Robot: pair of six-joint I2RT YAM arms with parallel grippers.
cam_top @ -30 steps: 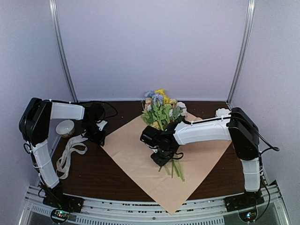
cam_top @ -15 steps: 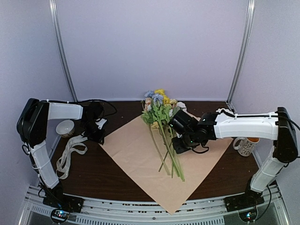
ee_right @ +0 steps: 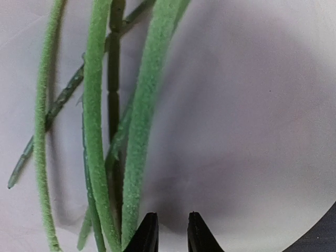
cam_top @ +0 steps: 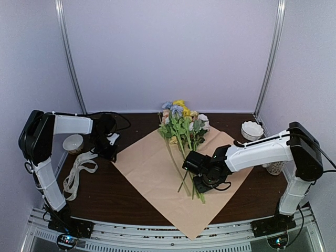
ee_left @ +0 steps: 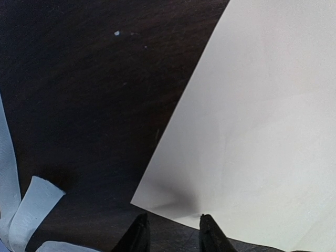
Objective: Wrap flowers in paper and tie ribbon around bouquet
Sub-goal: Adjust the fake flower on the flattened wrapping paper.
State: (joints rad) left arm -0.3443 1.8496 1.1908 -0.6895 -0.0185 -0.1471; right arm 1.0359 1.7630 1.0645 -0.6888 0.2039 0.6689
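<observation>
Lower stems of flowers (cam_top: 178, 126) partly hidden under right gripper (cam_top: 202, 182) from above; ribbon (ee_left: 32, 203) cut by left wrist view's lower-left edge, lettering unreadable.

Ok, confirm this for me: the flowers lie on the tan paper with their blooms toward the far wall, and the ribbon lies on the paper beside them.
Not quite. The ribbon is not on the paper. It lies on the bare table, off the sheet's left corner and clear of it, as the top external view shows. The flowers do lie on the tan paper with their blooms toward the far wall.
</observation>
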